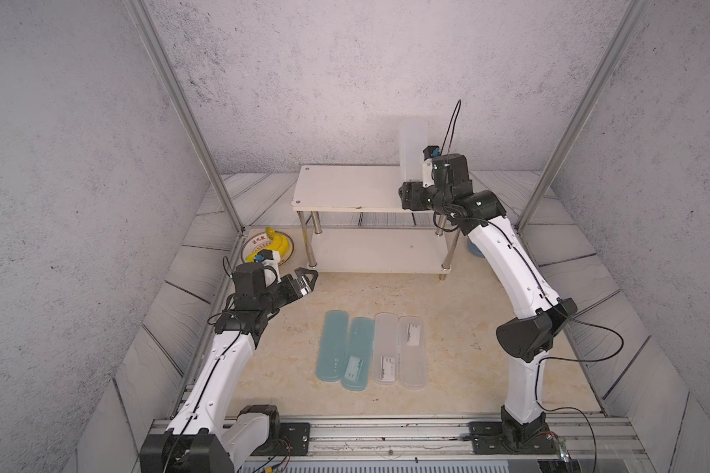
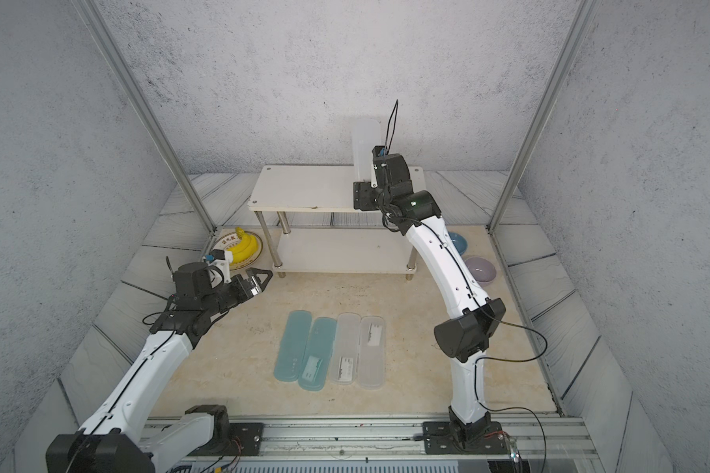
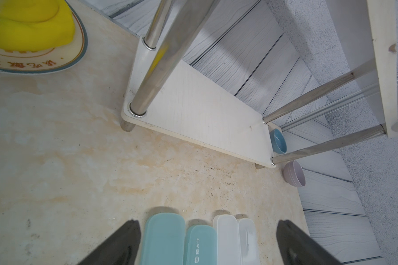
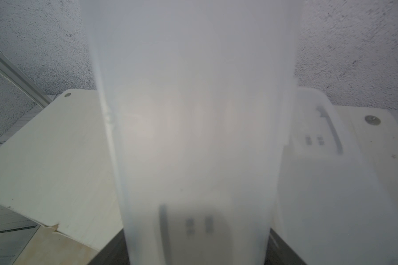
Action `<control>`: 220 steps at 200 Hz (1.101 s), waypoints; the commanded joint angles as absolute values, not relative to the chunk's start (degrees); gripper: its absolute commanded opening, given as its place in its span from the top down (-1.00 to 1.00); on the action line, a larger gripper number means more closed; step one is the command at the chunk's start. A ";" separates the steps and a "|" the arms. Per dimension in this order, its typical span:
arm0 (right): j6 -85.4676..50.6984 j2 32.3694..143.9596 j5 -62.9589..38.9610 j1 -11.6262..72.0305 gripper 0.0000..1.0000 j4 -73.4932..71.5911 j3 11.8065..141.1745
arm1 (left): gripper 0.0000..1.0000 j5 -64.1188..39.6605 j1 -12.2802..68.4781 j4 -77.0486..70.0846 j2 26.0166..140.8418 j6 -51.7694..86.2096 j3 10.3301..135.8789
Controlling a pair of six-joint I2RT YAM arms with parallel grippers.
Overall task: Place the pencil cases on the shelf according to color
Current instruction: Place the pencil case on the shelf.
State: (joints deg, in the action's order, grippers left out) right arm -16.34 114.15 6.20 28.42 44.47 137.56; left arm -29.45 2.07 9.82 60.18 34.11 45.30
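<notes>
Soft, even overhead light in both top views; faint shadow under shelf (image 1: pixel 345 192). Wide-angle bend leans rails (image 1: pixel 183 110) outward at edges. Left wrist view sharp mid-frame; fingers (image 3: pixel 115 247) blurred close to lens, posts (image 3: pixel 161 68) glinting. Right wrist view: white case (image 4: pixel 193 114) fills frame, milky, out of focus.

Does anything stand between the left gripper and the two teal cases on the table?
Nothing visible does. The left gripper hangs open above bare table; the teal cases lie flat lower down, to its right and nearer the robot's base. The white cases lie on their far side, not in the path.
</notes>
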 commanded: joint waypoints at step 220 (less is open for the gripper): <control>-18.65 111.36 5.90 28.20 -0.75 46.51 135.62 | -0.97 -30.33 2.40 8.12 60.30 34.53 44.21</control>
